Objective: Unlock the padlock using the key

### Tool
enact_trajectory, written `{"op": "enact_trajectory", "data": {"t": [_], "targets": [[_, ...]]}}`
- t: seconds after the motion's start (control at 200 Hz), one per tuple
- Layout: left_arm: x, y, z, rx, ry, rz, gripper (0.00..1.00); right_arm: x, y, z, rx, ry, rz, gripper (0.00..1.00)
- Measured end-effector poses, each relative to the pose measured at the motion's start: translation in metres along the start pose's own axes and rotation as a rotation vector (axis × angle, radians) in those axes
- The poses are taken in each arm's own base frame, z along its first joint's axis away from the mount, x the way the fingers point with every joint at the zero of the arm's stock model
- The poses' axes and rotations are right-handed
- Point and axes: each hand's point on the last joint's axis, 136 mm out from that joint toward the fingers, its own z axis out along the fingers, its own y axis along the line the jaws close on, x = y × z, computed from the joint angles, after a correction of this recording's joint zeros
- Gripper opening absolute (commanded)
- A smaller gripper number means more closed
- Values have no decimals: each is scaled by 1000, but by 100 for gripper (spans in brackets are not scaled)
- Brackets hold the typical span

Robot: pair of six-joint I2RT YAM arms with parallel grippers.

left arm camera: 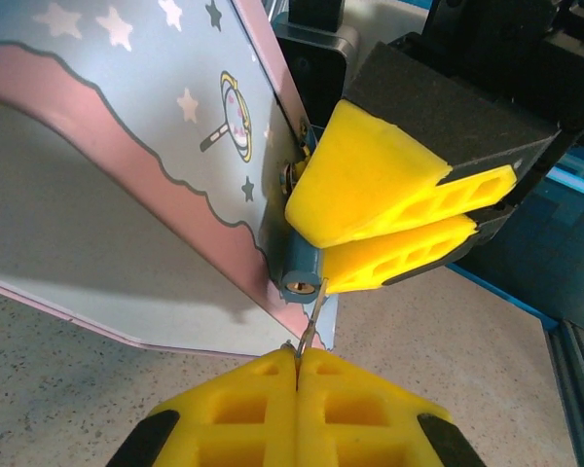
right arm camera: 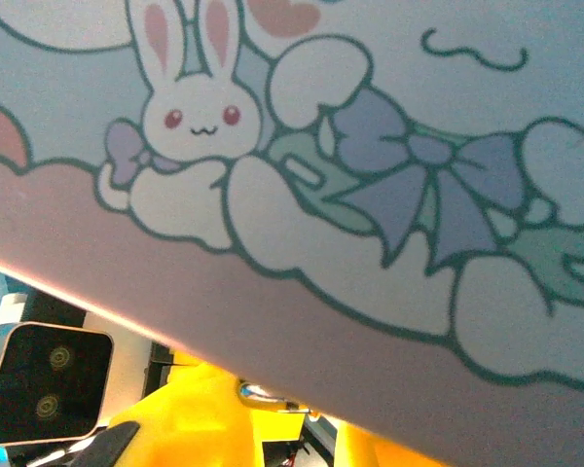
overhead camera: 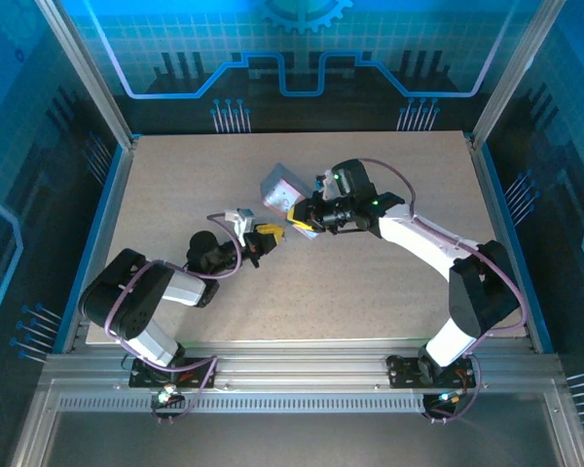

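Observation:
The padlock [left arm camera: 300,272], a small bluish body hanging on the cartoon tin [left arm camera: 127,117], faces the left wrist camera with its brass keyhole. My right gripper [left arm camera: 316,243] is shut on it, one yellow finger above and one below. My left gripper [left arm camera: 297,355] is shut on the key [left arm camera: 312,326], a thin metal blade that points up at the lock. The blade's tip lies just right of the keyhole, against the lock's rim, not inside it. From above, the left gripper [overhead camera: 270,233] and right gripper [overhead camera: 300,216] nearly meet. A silvery shackle [right arm camera: 263,394] shows under the tin.
The pale tin [overhead camera: 280,188], printed with a rabbit and stars, is tilted up off the table [overhead camera: 370,292] at the middle. It blocks most of the right wrist view [right arm camera: 370,195]. Blue enclosure walls ring the table.

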Motion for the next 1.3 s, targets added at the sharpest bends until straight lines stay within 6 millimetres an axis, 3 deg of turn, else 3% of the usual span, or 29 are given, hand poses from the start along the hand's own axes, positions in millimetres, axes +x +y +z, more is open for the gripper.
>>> {"op": "enact_trajectory", "data": {"t": [0.62, 1.296], "targets": [[2, 3, -1, -36, -4, 22, 0, 3, 9, -6, -32, 2, 12, 0], [-2, -1, -1, -54, -24, 48, 0, 0, 1, -4, -50, -10, 74, 0]]}}
